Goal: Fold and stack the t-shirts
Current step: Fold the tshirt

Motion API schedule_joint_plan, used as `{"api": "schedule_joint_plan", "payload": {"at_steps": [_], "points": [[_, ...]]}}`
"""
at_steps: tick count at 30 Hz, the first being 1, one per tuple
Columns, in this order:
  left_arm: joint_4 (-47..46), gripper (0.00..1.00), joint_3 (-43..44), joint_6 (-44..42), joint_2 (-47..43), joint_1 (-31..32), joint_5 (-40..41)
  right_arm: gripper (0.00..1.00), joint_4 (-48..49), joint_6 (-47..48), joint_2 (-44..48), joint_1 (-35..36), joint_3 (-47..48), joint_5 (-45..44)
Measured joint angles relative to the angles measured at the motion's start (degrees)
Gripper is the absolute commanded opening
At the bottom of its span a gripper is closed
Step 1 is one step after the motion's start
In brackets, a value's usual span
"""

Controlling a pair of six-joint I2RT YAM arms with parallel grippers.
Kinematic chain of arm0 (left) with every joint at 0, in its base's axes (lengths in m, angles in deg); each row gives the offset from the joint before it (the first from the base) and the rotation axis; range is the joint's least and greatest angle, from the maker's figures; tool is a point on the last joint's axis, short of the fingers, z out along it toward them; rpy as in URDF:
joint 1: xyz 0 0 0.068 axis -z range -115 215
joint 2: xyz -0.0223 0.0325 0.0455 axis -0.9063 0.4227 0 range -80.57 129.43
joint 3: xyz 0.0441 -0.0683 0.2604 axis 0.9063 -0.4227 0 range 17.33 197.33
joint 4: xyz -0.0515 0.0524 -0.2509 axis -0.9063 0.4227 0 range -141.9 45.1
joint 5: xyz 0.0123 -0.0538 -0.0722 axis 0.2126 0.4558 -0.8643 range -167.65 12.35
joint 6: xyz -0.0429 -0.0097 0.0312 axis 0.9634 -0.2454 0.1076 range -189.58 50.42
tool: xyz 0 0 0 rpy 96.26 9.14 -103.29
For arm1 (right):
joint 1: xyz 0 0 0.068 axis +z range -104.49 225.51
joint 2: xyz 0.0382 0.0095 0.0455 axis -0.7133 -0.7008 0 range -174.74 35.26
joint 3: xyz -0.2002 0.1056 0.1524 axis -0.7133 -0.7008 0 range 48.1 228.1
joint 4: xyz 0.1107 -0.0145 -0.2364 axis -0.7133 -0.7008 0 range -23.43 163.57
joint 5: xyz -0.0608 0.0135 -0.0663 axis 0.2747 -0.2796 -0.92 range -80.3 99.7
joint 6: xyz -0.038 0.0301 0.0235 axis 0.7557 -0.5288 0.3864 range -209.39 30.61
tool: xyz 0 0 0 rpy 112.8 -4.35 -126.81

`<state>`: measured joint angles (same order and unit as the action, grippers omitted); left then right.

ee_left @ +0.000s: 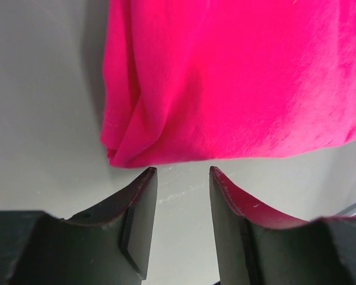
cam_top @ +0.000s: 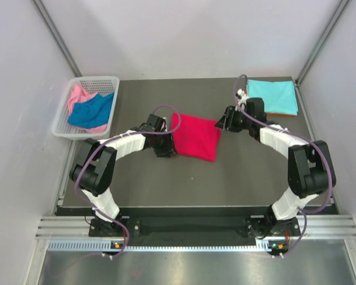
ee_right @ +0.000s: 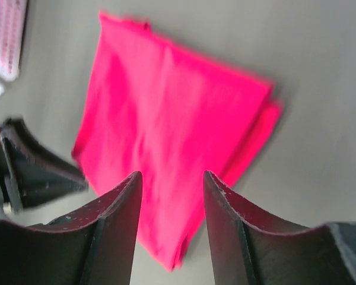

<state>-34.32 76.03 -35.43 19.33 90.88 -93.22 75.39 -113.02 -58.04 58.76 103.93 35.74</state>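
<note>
The crimson red t-shirt point(cam_top: 194, 136) lies folded into a rectangle on the dark table point(cam_top: 166, 178), near the middle. My left gripper point(cam_top: 166, 145) is at its left edge, open, with nothing between the fingers; in the left wrist view the cloth's corner point(ee_left: 130, 154) lies just beyond the fingertips point(ee_left: 145, 178). My right gripper point(cam_top: 221, 124) hangs open just off the shirt's right corner, above the cloth point(ee_right: 166, 136), holding nothing. A folded light turquoise t-shirt point(cam_top: 273, 96) lies at the back right on top of an orange one point(cam_top: 282, 114). Royal blue point(cam_top: 90, 111) and pink point(cam_top: 78, 95) t-shirts sit crumpled in the basket.
The white lattice basket point(cam_top: 65, 127) stands at the back left corner of the table. White walls close in on both sides and the back. The left gripper's dark fingers point(ee_right: 35, 172) show at the left of the right wrist view.
</note>
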Motion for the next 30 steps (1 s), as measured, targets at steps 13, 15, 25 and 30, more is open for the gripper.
{"api": "schedule_joint_plan", "payload": {"at_steps": [13, 15, 25, 30], "points": [[-1.66, 0.43, -0.42, 0.00, 0.02, 0.04, 1.77, 0.47, -3.19, 1.36, -14.62, -1.55, 11.37, 1.88], [-1.64, 0.41, -0.42, 0.00, 0.11, 0.07, 1.99, 0.47, -3.28, 1.33, -15.72, -1.55, 11.65, 1.90], [-1.70, 0.31, -0.33, 0.20, 1.44, 0.09, 2.62, 0.47, -3.50, 1.09, -20.96, -1.55, 15.19, 1.84], [-1.73, 0.25, 0.11, 0.26, 1.99, 0.09, 2.58, 0.47, -3.02, 0.98, -21.46, -1.55, 15.19, 1.86]]}}
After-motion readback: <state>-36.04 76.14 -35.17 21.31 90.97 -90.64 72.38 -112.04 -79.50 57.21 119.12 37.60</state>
